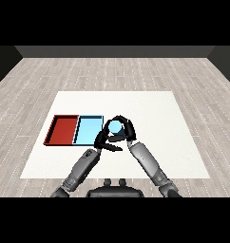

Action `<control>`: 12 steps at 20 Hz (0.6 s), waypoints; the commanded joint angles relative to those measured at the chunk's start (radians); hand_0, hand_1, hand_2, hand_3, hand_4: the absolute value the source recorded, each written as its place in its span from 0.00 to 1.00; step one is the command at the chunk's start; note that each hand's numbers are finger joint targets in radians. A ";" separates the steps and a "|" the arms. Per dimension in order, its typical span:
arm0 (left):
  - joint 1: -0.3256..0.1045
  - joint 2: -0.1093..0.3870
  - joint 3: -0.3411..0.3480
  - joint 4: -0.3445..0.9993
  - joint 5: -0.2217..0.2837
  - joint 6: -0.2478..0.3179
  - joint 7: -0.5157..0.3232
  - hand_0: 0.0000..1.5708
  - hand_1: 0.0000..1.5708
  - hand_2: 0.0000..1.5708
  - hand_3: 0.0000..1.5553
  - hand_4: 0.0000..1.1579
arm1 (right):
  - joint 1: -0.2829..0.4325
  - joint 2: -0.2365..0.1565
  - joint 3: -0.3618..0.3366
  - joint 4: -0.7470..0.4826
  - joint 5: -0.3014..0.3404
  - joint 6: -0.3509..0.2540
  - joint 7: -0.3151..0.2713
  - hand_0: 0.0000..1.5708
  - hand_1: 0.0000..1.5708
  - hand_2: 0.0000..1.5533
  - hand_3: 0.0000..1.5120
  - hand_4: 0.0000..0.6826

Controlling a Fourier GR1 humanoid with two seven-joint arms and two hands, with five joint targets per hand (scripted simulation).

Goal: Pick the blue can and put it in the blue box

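The blue can (115, 126) stands upright just right of the light blue tray (87, 129), near the tray's right rim. My right hand (127, 129) is curled round the can from the right and behind, and only the can's top and part of its side show. My left hand (103, 139) sits close in front of and left of the can, over the tray's right front corner, with its fingers relaxed and holding nothing. Whether the can rests on the table or hangs above it cannot be told.
The red tray (62, 129) lies directly left of the light blue tray, sharing a side with it. Both trays sit on the left half of the white table (159, 118). My forearms come in from the near edge and converge at the can.
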 commanded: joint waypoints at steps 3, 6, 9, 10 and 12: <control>-0.032 0.000 -0.056 0.042 0.058 0.049 -0.070 0.00 0.00 0.00 0.00 0.00 | -0.030 0.000 0.047 0.049 -0.113 -0.055 -0.046 0.92 0.92 0.93 0.91 0.87; -0.046 0.000 -0.048 0.011 0.055 0.024 -0.005 0.00 0.00 0.00 0.00 0.00 | 0.033 0.000 0.009 0.014 -0.113 -0.005 -0.081 0.93 0.93 0.94 0.92 0.88; -0.116 0.000 -0.068 0.112 0.115 0.036 -0.037 0.00 0.00 0.00 0.00 0.00 | 0.035 0.000 0.069 -0.039 -0.112 -0.068 -0.023 0.93 0.93 0.93 0.92 0.87; -0.073 0.000 -0.041 0.039 0.039 0.070 0.021 0.00 0.00 0.00 0.00 0.17 | -0.038 0.000 0.071 -0.006 -0.150 -0.084 0.002 0.93 0.93 0.94 0.92 0.87; -0.088 0.000 -0.182 0.055 0.108 0.183 0.018 0.00 0.00 0.00 0.00 0.36 | -0.051 0.000 0.059 0.063 -0.215 -0.060 -0.084 0.94 0.94 0.94 0.92 0.87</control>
